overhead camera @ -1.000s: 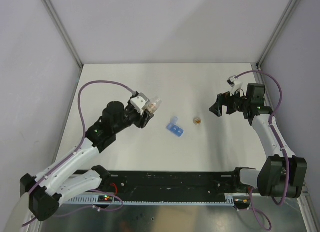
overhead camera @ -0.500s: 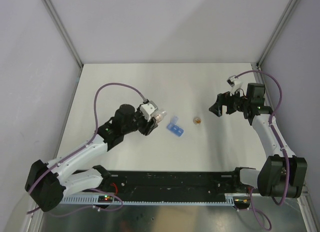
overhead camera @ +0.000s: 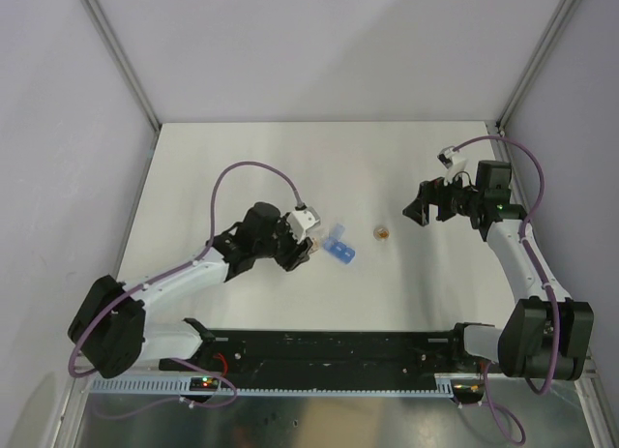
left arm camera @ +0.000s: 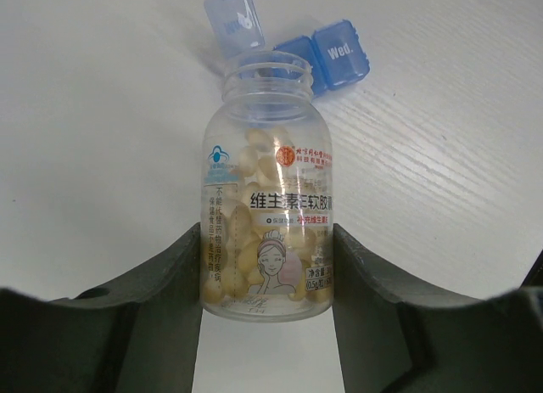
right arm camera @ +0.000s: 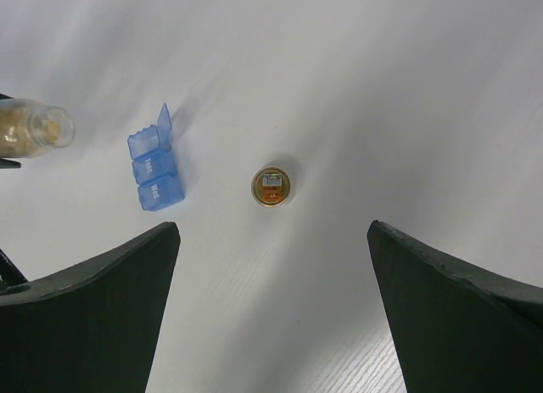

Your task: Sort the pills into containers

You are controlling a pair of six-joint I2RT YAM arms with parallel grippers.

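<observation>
Currently left fingers clamp pill bottle; box reads "Wed."; right fingers apart.

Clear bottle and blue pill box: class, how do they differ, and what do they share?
The clear bottle is round and see-through, showing pale capsules; the blue pill box is a blocky strip. The left end effector grips the bottle; the box lies on the table. Both are open: bottle capless, box one lid up.

Light-blue pill box, one lid open
</observation>
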